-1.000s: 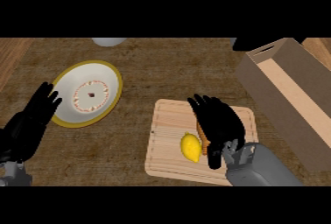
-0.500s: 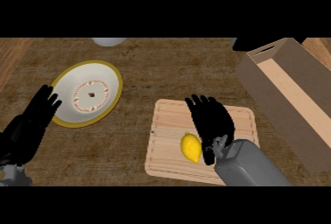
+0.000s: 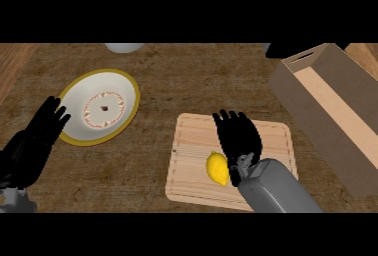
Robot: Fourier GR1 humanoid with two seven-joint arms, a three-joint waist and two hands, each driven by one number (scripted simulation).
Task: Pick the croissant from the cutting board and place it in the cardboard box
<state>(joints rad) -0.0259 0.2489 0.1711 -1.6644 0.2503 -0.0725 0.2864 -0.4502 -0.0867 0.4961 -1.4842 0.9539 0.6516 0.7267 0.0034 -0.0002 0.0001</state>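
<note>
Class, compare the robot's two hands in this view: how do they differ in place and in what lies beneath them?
The right hand is stretched over the cutting board, beside the yellow lemon; the left hand rests near the view's left edge, over bare counter beside the plate. The right hand is close to the task's item, the left far from it. Both are black, open and hold nothing.

1. A dark brown counter top (image 3: 199, 85) with a mottled, grainy surface fills most of the frame.
2. Along the left edge, toward the upper left, runs a strip of lighter wood grain (image 3: 13, 65).
3. In the upper right corner a small patch of similar light wood (image 3: 365, 52) shows.
4. The light is even and soft, with faint shadows on the counter top.
</note>
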